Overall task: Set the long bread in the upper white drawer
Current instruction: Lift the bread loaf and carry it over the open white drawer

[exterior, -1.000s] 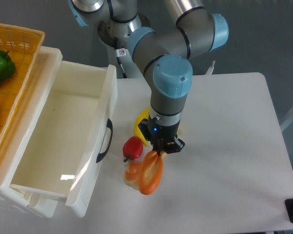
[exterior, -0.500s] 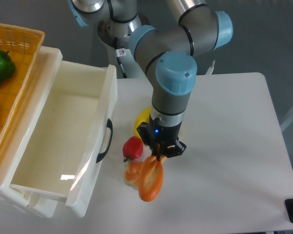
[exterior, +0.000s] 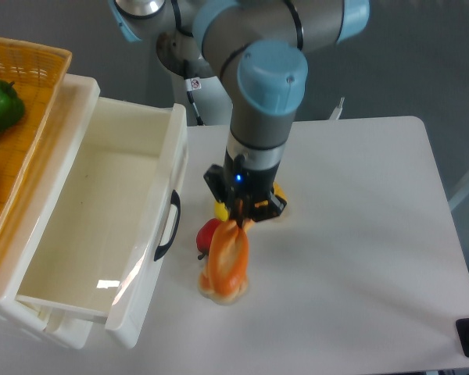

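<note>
Claw: the gripper [exterior: 239, 221] is clamped on the upper end of the long bread [exterior: 225, 262], which hangs below it
Change: a second ago the loaf hung further right; arm and loaf have since swung left, towards the drawer side of the table [exterior: 359, 234]
Bread: above the table, beside a red pepper [exterior: 209, 235]
Drawer: the upper white drawer [exterior: 102, 226] stands open at the table's left edge
Meaning: carry under way, release not yet due
</note>
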Robot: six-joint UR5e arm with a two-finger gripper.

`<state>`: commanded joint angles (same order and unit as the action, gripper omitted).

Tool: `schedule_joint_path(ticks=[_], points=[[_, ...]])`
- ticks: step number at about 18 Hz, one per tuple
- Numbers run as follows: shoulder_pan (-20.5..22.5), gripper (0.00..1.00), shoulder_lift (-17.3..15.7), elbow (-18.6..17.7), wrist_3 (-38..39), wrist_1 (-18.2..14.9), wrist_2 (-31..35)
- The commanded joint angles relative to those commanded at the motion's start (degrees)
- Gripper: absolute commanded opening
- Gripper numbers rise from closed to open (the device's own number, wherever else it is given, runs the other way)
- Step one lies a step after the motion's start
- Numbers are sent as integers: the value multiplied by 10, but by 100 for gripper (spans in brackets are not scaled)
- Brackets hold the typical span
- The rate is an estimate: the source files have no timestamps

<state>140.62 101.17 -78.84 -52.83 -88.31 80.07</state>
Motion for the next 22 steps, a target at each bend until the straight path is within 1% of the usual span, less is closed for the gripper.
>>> schedule_joint_path(ticks=[2,4,6,8,11,15,17,19,20,22], points=[[3,0,-23,-3,18,-18,-6],[4,0,-40,-4,40,-22,-25],[5,0,-59,-4,41,-41,-34],[4,0,-73,-4,49,-54,-47],[0,0,-91,-4,75,-56,-69],[-11,0,-120,-4,85,-68,-69],[-24,0,-121,-5,116,-64,-83],[-39,0,-111,-6,138,-50,-95],[-48,0,-103,-9,141,-35,-103],[-66,0,-84,-10,143,7,-112]])
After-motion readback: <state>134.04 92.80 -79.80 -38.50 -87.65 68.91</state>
